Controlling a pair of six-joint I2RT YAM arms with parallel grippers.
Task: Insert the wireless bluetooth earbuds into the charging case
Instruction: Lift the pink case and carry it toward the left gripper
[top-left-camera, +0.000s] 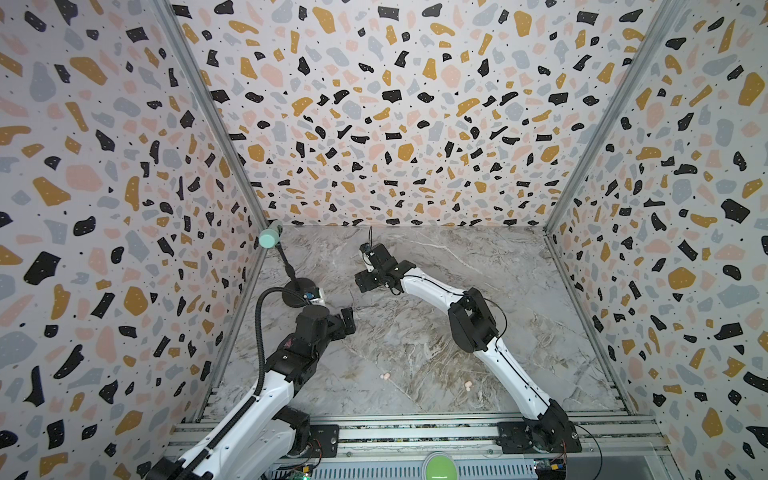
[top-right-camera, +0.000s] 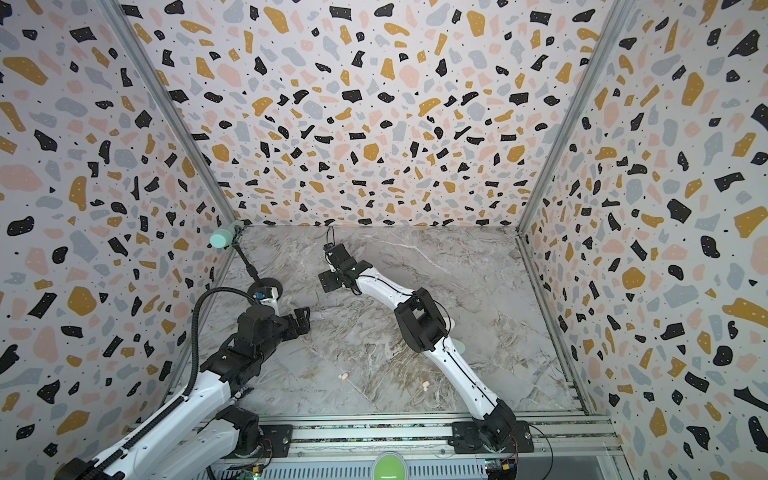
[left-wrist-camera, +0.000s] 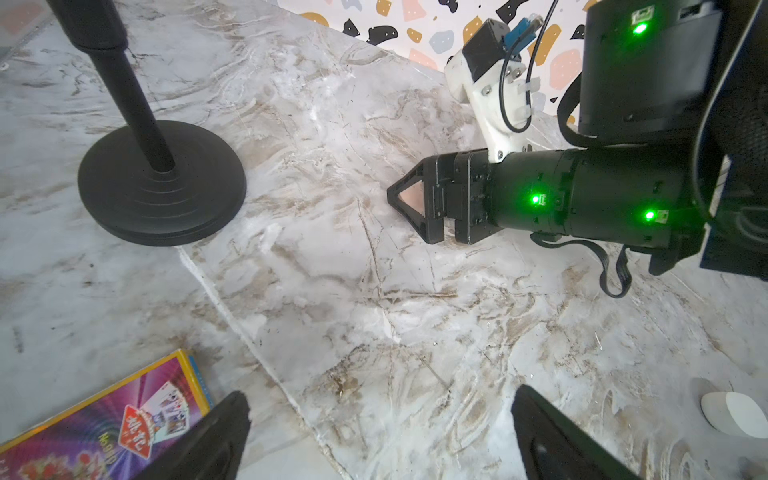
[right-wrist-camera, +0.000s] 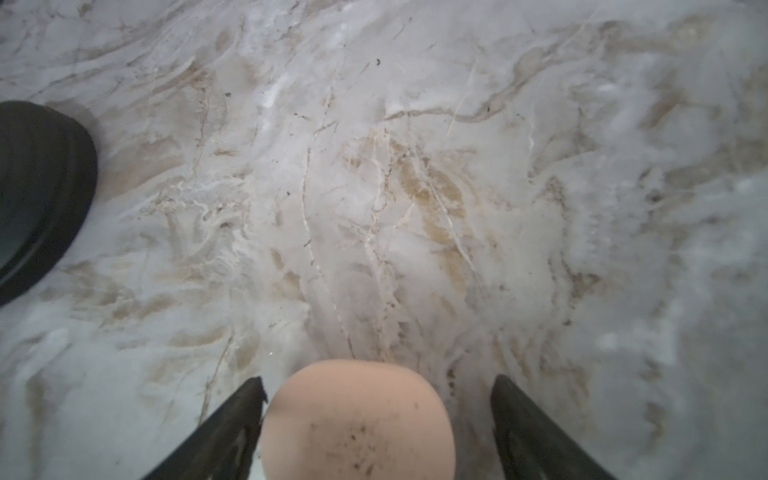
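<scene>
Two pale pink earbuds (top-left-camera: 385, 376) (top-left-camera: 468, 385) lie apart on the marble table near its front edge, seen in both top views (top-right-camera: 343, 376) (top-right-camera: 426, 385). A pale pink charging case (right-wrist-camera: 357, 419), lid shut, sits between the jaws of my right gripper (right-wrist-camera: 379, 381). One finger (right-wrist-camera: 232, 415) touches the case; the other stands off with a gap. In both top views the right gripper (top-left-camera: 362, 279) hides the case. The left wrist view shows pink (left-wrist-camera: 411, 197) through its finger frame. My left gripper (left-wrist-camera: 380, 419) (top-left-camera: 348, 318) hangs open over bare marble.
A black stand (left-wrist-camera: 162, 183) (top-left-camera: 299, 291) carries a mint rounded object (top-left-camera: 270, 239) at the far left. A colourful card box (left-wrist-camera: 104, 424) lies by my left fingers. A white oval case (left-wrist-camera: 731, 413) rests on the table. A green button (top-left-camera: 439, 465) sits on the front rail.
</scene>
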